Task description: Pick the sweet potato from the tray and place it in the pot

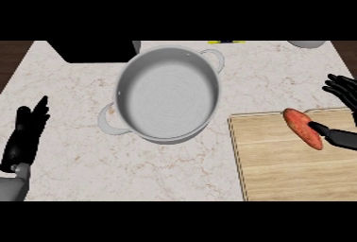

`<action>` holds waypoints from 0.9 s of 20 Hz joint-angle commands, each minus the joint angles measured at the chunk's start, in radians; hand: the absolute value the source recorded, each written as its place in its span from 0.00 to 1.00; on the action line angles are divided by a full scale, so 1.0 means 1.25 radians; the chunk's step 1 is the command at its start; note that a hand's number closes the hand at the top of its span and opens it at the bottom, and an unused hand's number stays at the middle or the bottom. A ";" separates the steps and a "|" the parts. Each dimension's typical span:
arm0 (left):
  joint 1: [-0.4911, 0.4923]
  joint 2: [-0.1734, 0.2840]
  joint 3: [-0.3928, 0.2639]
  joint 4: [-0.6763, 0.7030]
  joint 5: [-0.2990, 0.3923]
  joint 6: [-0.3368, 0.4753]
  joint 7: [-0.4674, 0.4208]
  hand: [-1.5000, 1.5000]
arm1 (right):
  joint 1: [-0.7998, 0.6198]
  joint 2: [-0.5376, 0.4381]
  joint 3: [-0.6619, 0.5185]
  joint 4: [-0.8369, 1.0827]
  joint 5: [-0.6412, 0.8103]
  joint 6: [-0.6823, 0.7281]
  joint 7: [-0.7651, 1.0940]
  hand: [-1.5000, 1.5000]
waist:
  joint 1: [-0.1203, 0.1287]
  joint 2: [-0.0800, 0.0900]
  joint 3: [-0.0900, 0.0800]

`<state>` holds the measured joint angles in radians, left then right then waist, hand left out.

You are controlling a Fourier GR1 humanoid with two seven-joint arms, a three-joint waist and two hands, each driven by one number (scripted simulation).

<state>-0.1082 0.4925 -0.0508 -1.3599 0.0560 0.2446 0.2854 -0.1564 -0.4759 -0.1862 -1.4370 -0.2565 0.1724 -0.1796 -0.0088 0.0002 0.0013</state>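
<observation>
An orange sweet potato [302, 127] lies slantwise on the wooden tray [293, 170] at the right. My right hand [343, 137] comes in from the right edge. Its thumb rests against the middle of the potato, and its fingers [342, 89] spread out beyond the far end without touching it, so the hand is open. The grey pot [167, 94], empty and with two handles, stands left of the tray in the middle of the counter. My left hand [24, 137] rests open at the left edge, fingers up, well away from the pot.
A black box-like object [94, 49] stands behind the pot at the back left. A pale round object [307, 43] is cut off at the back right. Marble counter lies between the pot and my left hand.
</observation>
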 commanded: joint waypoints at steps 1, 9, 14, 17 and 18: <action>0.044 -0.008 -0.007 -0.066 -0.021 0.007 0.052 0.50 | 0.053 -0.056 -0.051 -0.048 0.016 0.025 -0.018 0.00 | 0.005 -0.002 -0.001; 0.030 -0.005 0.010 -0.050 -0.009 -0.007 0.054 0.50 | 0.021 -0.325 -0.037 -0.028 0.077 0.216 0.132 0.00 | 0.008 -0.001 -0.002; 0.029 -0.031 -0.020 -0.052 -0.038 0.005 0.063 0.50 | -0.021 -0.418 0.022 -0.066 0.078 0.347 0.227 0.00 | 0.012 -0.002 -0.002; 0.033 -0.023 -0.006 -0.036 -0.033 -0.015 0.029 0.50 | -0.028 -0.438 0.072 -0.026 0.081 0.440 0.231 0.00 | 0.018 0.001 -0.002; -0.013 -0.044 -0.013 -0.001 -0.051 0.004 0.030 0.50 | -0.062 -0.436 0.092 -0.018 0.077 0.460 0.253 0.00 | 0.016 0.004 -0.002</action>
<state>-0.0970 0.4655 -0.0560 -1.4020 0.0186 0.2360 0.3467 -0.1899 -0.9757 -0.1308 -1.4755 -0.1537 0.6286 0.0819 0.0091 0.0016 -0.0011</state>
